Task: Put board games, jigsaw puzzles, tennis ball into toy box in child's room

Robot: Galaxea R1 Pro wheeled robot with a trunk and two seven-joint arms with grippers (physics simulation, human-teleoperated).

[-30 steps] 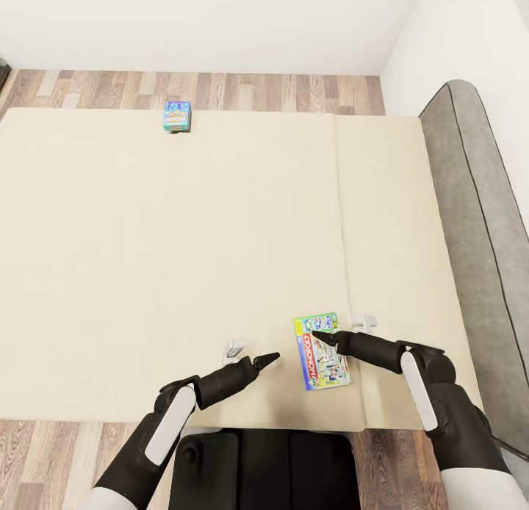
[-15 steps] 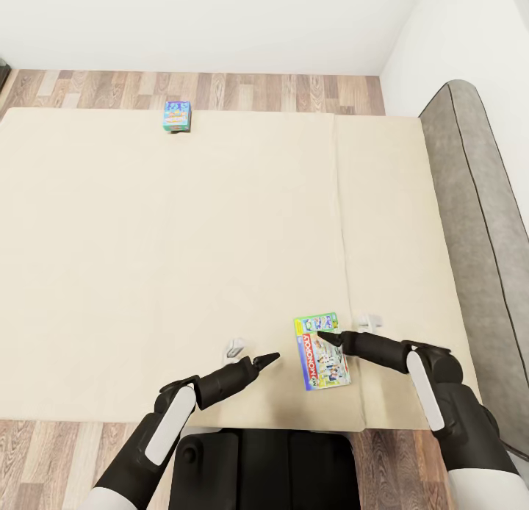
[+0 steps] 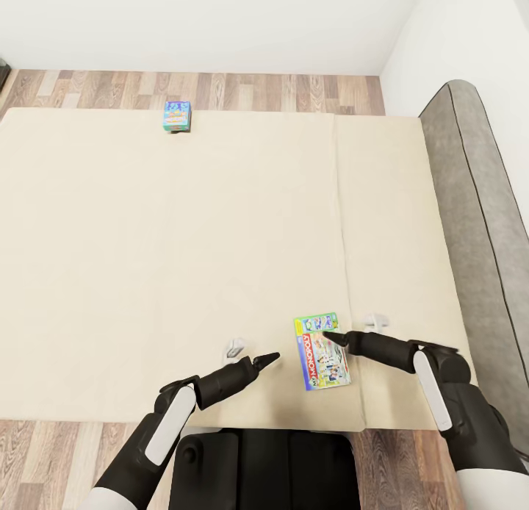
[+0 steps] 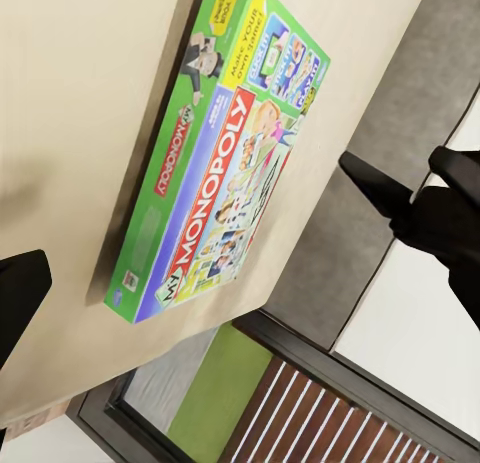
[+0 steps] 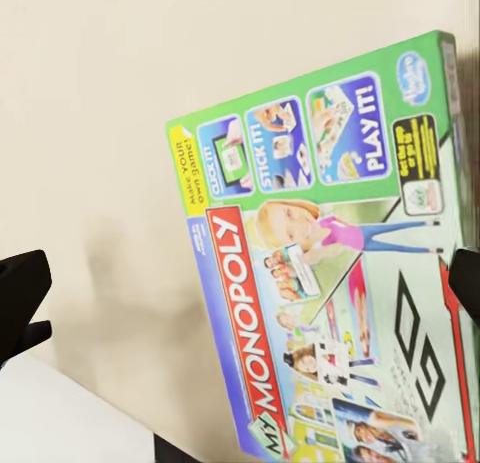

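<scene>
My right gripper (image 3: 332,338) sits over the upper right part of the flat green, white and red printed Monopoly board-game box (image 3: 322,351); in the head view the dark fingers run together to one point aimed toward 9 o'clock. In the right wrist view, though, one dark fingertip (image 5: 22,298) shows at one edge of the frame and a second at the opposite edge, with the box lid between them, so I read the fingers as spread apart and not clamped on anything. I can't tell whether the tips touch the lid.

My left gripper (image 3: 270,358) is just beside the box's left edge, at about 9 o'clock from it, pointing toward 2 o'clock. Contact with the box not visible. Dark fingertips show at opposite edges of the left wrist view, so that claw is apart.

The Monopoly box lies flat near the near edge of the wide cream mattress of the bed (image 3: 184,260), long side running away from me. The smaller blue printed board-game box (image 3: 177,116) lies well apart from it, at the far edge of the mattress, toward 11 o'clock.

Grey padded headboard (image 3: 477,223) runs along the 3 o'clock side. Wood-plank floor (image 3: 279,91) beyond the bed; white wall (image 3: 220,25) behind that.
</scene>
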